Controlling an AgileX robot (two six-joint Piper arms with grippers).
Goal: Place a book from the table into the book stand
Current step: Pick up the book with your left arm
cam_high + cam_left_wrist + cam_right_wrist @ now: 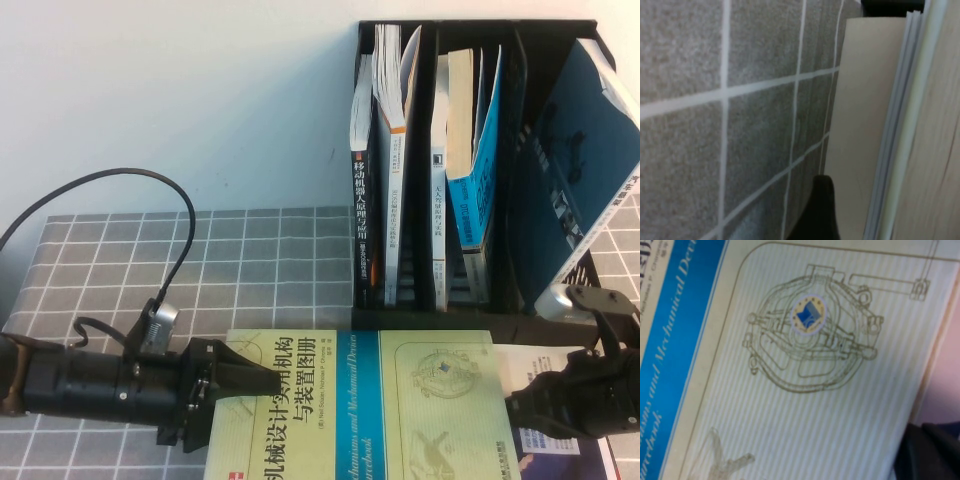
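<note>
- The thick pale yellow-green book (400, 410) lies flat on the grey gridded table (270, 265), in front of the black three-compartment book stand (520, 170).
- The left gripper (262, 380) is at its left edge, one finger over the book and one under it.
- The right gripper (525, 410) sits at the right edge; grip state unreadable.

We read "机械设计实用机构与装置图册" in black on the book (400, 400), and "and Mechanical Devices" in white script along its blue band (350, 410).

Raised high view; both wrist views close on the book (400, 410).
</note>
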